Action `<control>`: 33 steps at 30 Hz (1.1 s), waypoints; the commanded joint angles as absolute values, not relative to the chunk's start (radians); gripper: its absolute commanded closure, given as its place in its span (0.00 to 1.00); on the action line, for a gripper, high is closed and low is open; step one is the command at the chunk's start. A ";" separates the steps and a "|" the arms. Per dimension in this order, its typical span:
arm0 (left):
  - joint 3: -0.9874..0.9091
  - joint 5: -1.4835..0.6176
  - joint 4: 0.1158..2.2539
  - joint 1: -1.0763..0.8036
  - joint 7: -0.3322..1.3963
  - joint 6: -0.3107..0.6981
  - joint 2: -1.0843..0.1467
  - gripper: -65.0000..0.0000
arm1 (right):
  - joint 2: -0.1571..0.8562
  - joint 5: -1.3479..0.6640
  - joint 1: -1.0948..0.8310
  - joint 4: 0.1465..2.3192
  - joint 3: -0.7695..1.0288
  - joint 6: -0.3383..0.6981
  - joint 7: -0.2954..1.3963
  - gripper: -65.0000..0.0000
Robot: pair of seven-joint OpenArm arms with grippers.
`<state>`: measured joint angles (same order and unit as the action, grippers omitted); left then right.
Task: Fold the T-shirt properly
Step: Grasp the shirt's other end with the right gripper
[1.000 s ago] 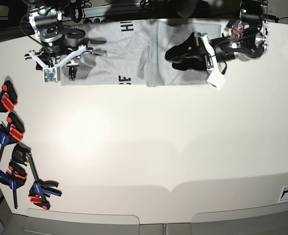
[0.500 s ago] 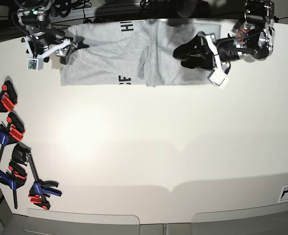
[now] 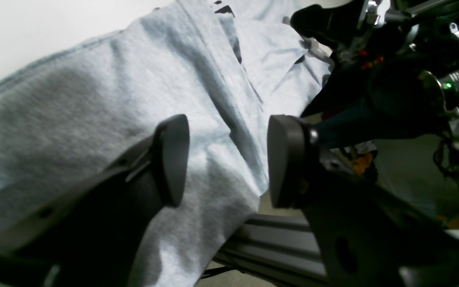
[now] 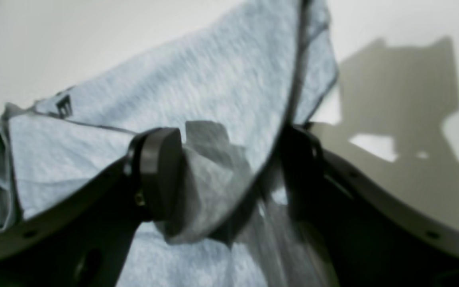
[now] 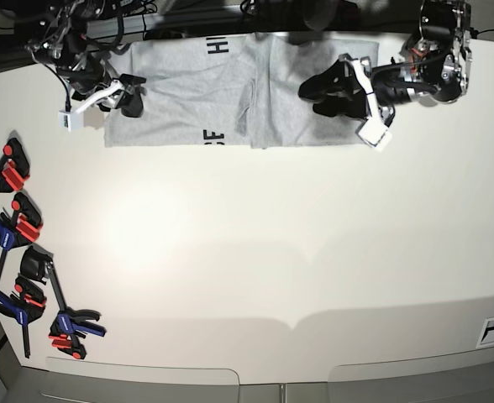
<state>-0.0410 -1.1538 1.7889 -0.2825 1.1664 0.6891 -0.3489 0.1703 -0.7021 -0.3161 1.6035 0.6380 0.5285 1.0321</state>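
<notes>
The light grey T-shirt (image 5: 197, 92) lies partly folded along the table's far edge, with dark lettering showing near its middle. My left gripper (image 5: 311, 96) hovers open over its right part. In the left wrist view, both fingers (image 3: 171, 159) stand wide apart above the cloth (image 3: 94, 99) near its back edge. My right gripper (image 5: 132, 95) is at the shirt's left edge. In the right wrist view, it (image 4: 229, 171) stands open with a loose fold of the T-shirt (image 4: 213, 79) lying between its fingers (image 4: 161, 171).
Several blue and red clamps (image 5: 16, 218) lie along the white table's (image 5: 255, 252) left edge. An aluminium rail (image 3: 277, 247) and cables run just behind the shirt at the table's back edge.
My right gripper has opened wider and shifted from over the shirt's left part to its left edge. The left arm has barely moved.
</notes>
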 commanded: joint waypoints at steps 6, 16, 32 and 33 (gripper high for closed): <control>-0.046 -1.178 1.806 -0.280 1.147 0.698 -0.355 0.55 | 0.180 -0.687 -0.316 1.613 0.676 0.522 1.084 0.43; -0.046 -1.178 1.806 -0.280 1.147 0.698 -0.355 0.55 | 0.179 -0.692 -0.316 1.662 0.792 0.524 1.059 0.43; -0.046 -1.178 1.806 -0.279 1.146 0.698 -0.355 0.55 | 0.125 -0.683 -0.316 1.661 0.730 0.524 1.082 0.43; -0.046 -1.178 1.806 -0.279 1.146 0.698 -0.355 0.55 | 0.125 -0.673 -0.316 1.660 0.717 0.524 1.082 0.43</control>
